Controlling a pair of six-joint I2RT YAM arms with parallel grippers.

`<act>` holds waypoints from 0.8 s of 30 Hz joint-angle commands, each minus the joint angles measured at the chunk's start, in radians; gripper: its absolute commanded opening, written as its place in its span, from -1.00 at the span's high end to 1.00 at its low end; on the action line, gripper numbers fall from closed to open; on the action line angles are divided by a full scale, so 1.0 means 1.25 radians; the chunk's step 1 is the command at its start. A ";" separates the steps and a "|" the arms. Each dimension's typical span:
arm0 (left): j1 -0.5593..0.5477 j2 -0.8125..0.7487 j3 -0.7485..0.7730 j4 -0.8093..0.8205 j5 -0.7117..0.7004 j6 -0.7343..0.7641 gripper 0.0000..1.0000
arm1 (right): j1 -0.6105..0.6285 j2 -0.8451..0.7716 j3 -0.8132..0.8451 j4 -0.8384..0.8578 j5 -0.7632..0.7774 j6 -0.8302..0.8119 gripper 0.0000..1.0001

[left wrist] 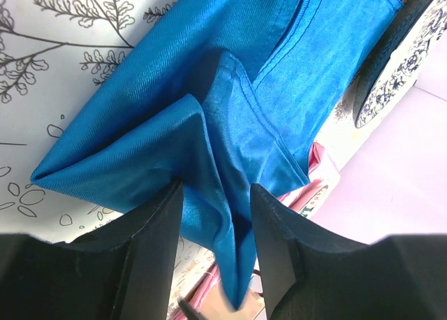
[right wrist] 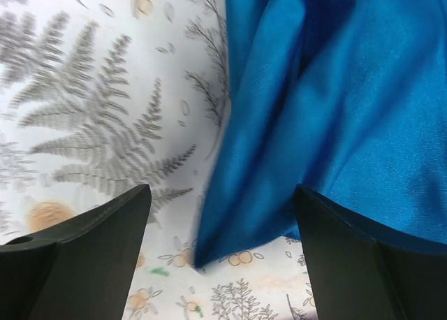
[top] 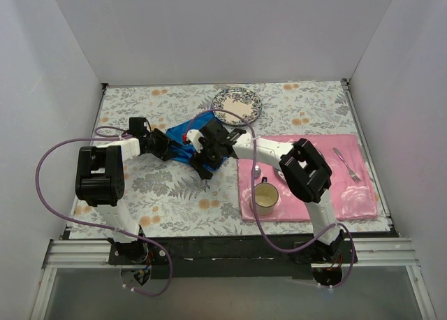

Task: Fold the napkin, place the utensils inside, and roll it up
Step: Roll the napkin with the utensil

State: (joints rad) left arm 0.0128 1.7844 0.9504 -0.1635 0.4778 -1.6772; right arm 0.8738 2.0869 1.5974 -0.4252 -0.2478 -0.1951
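While the left gripper (left wrist: 216, 194) pinches a raised fold of the napkin (left wrist: 279, 75) between its two black fingers, the right gripper (right wrist: 222, 194) hangs with its jaws spread wide and holds nothing. A corner of the blue cloth lies on the table below the gap.

From above, one napkin shows, bunched on the floral tablecloth (top: 174, 187) between the two claws. It sits left of the one pink placemat (top: 314, 187) and just in front of the one patterned plate (top: 237, 105). One mug (top: 265, 196) stands at the placemat's near left corner, and one fork (top: 347, 164) lies toward its far right side.

Only the overhead view shows the whole mug and the fork. Only the left wrist view shows the cloth caught between the fingers; it also catches the plate's rim and a strip of the placemat.
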 commanded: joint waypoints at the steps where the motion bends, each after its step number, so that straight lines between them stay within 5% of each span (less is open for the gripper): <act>1: 0.001 -0.014 0.024 0.006 -0.008 0.000 0.16 | 0.029 -0.042 -0.054 0.142 0.176 -0.045 -0.79; 11: 0.001 -0.033 0.019 -0.010 -0.008 0.018 0.16 | 0.030 0.012 0.013 0.160 0.202 -0.019 -0.37; 18: 0.002 -0.058 0.025 -0.031 -0.019 0.046 0.15 | -0.018 0.008 -0.007 0.174 0.078 0.041 -0.15; 24: -0.042 -0.082 0.023 -0.042 -0.023 0.067 0.13 | -0.085 0.030 -0.007 0.189 -0.087 0.112 0.40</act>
State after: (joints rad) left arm -0.0086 1.7638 0.9512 -0.1951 0.4622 -1.6321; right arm 0.8249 2.0918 1.5761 -0.2363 -0.1852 -0.1337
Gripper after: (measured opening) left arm 0.433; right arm 0.377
